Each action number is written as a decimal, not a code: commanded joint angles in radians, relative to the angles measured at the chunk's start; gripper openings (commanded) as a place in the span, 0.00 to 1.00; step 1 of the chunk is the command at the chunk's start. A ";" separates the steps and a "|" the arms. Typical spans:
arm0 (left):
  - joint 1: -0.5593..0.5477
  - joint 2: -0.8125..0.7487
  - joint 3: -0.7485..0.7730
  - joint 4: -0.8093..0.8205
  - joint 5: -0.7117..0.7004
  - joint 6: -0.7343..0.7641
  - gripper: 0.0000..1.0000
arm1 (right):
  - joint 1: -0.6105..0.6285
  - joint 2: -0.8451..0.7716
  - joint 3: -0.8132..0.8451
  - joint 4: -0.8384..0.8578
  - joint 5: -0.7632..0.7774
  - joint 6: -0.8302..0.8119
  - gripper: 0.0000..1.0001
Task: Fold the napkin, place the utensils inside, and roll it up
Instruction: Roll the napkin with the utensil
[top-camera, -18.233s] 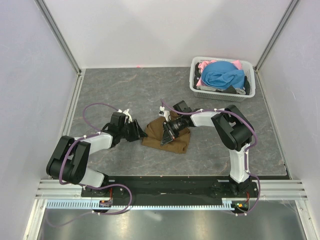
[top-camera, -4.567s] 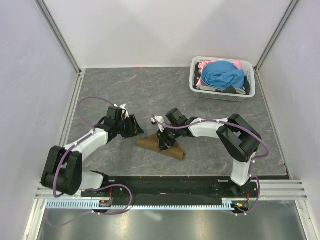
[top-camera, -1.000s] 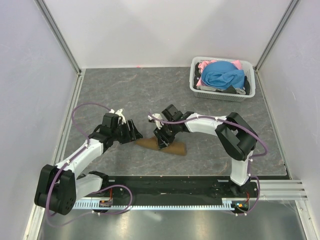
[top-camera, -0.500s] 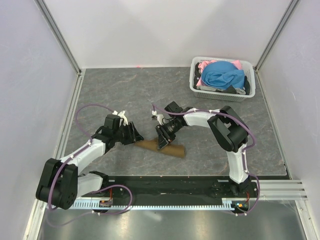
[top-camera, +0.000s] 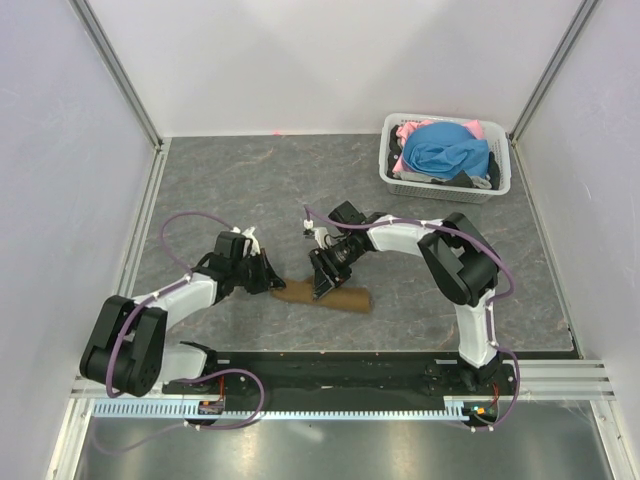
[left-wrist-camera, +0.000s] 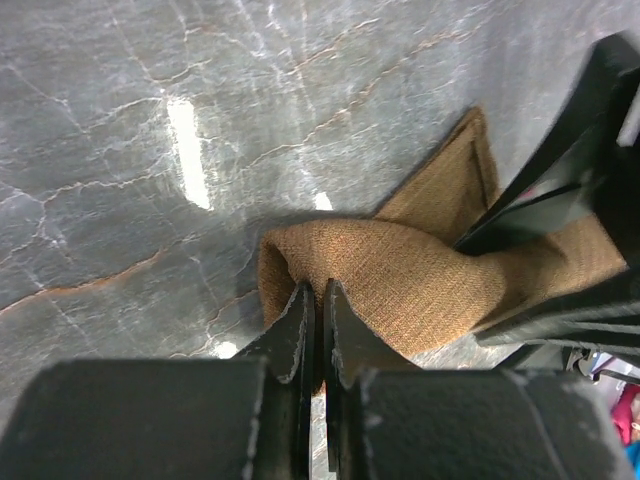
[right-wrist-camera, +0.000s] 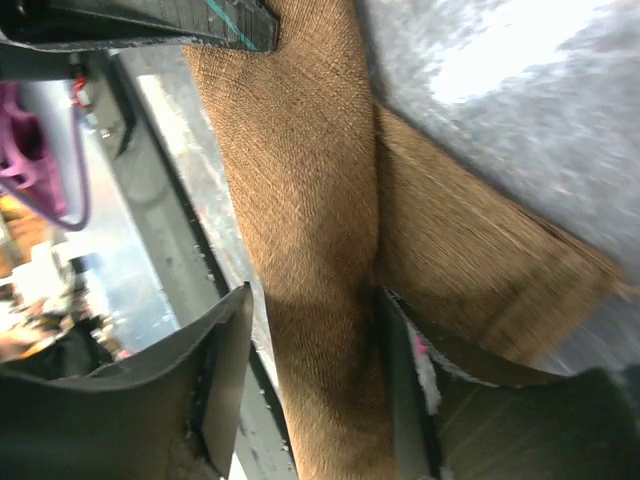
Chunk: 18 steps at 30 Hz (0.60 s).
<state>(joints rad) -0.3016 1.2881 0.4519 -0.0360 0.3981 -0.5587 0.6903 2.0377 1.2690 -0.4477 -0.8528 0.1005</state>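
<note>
rolled napkin (top-camera: 330, 295), 2 grippers touching
</note>
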 joint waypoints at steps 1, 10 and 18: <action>-0.005 0.049 0.065 -0.073 -0.001 0.020 0.02 | 0.000 -0.106 0.001 -0.019 0.136 -0.031 0.62; -0.004 0.123 0.157 -0.189 0.010 0.013 0.02 | 0.124 -0.327 -0.062 0.010 0.509 -0.176 0.76; 0.001 0.171 0.212 -0.223 0.064 0.010 0.02 | 0.308 -0.375 -0.169 0.132 0.831 -0.272 0.79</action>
<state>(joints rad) -0.3023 1.4429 0.6273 -0.2253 0.4202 -0.5587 0.9665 1.6650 1.1267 -0.3763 -0.2237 -0.0998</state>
